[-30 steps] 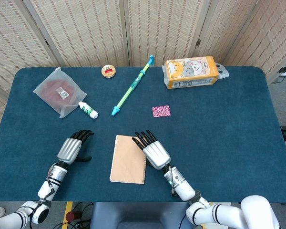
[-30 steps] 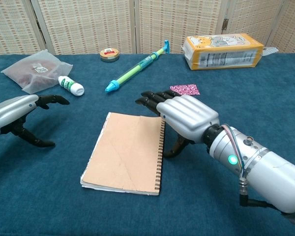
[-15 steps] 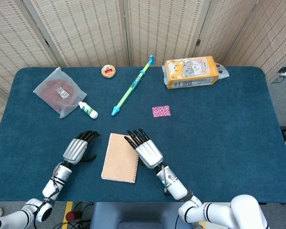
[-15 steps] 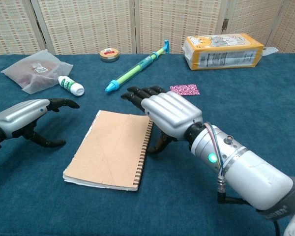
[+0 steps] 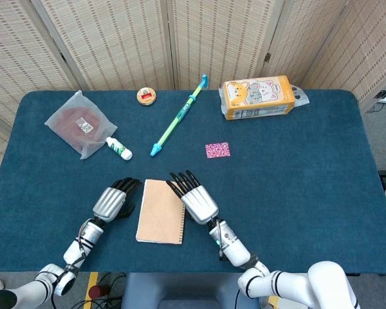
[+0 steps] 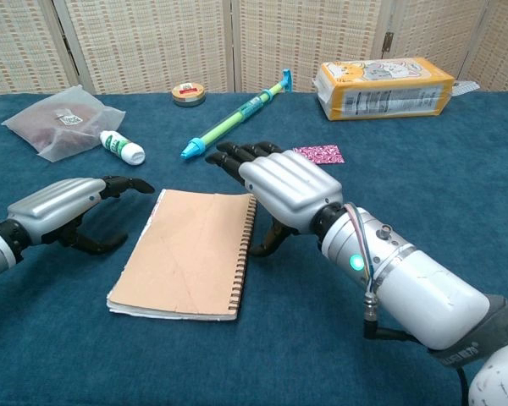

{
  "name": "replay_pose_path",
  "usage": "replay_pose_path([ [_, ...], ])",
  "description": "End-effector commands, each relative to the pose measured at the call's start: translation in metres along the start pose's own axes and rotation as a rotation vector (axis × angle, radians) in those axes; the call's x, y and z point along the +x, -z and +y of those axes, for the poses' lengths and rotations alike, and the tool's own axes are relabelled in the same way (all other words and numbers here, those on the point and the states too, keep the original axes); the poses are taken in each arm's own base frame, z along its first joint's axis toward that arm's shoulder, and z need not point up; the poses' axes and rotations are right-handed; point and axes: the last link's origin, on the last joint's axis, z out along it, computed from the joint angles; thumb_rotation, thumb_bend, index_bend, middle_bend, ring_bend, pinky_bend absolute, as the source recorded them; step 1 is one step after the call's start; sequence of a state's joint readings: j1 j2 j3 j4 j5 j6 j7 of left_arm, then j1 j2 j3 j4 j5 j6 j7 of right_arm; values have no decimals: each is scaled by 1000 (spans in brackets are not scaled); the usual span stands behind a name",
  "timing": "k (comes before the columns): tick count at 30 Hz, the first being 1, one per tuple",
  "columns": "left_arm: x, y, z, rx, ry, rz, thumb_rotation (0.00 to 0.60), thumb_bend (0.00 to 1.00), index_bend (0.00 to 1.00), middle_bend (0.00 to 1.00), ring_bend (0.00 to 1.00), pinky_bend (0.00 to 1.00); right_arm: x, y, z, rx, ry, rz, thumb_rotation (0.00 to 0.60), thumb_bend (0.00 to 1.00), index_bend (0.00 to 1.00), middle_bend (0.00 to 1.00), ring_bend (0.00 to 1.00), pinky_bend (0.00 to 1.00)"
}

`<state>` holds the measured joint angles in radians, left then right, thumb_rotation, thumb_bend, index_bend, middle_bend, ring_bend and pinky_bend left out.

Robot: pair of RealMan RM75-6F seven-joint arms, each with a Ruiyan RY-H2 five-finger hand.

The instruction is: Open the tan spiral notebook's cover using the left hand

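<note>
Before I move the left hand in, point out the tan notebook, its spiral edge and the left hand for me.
tan spiral notebook [image 6: 186,251], chest view, middle of the closed cover.
spiral binding [image 6: 243,254], chest view, on the wire coils along the cover's right edge.
left hand [image 6: 57,207], chest view, on the silver back of the hand.

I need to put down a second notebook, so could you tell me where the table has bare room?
The right half of the table is bare, below the cat-print box and right of the pink packet. It is crowded near the tan notebook, flanked by the left hand and right hand.
</note>
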<state>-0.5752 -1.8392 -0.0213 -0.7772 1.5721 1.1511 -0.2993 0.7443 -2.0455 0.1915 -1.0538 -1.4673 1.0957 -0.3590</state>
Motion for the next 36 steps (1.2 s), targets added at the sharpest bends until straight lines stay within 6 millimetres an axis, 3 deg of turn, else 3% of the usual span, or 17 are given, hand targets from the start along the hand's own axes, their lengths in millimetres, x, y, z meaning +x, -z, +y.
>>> replay_pose_path([
  [1,-2,-1,3,-10,12,-2,600,169,173,179,138,224,0,-1,0,1,6,4,600,0,0,0,0,0],
  [27,-5,-8,16,-84,165,67,600,169,153,167,138,224,1,-8,-1,6,25,9,600,0,0,0,0,0],
  [36,0,-8,20,-105,301,85,600,169,157,167,138,224,4,-9,-3,12,25,28,600,0,0,0,0,0],
])
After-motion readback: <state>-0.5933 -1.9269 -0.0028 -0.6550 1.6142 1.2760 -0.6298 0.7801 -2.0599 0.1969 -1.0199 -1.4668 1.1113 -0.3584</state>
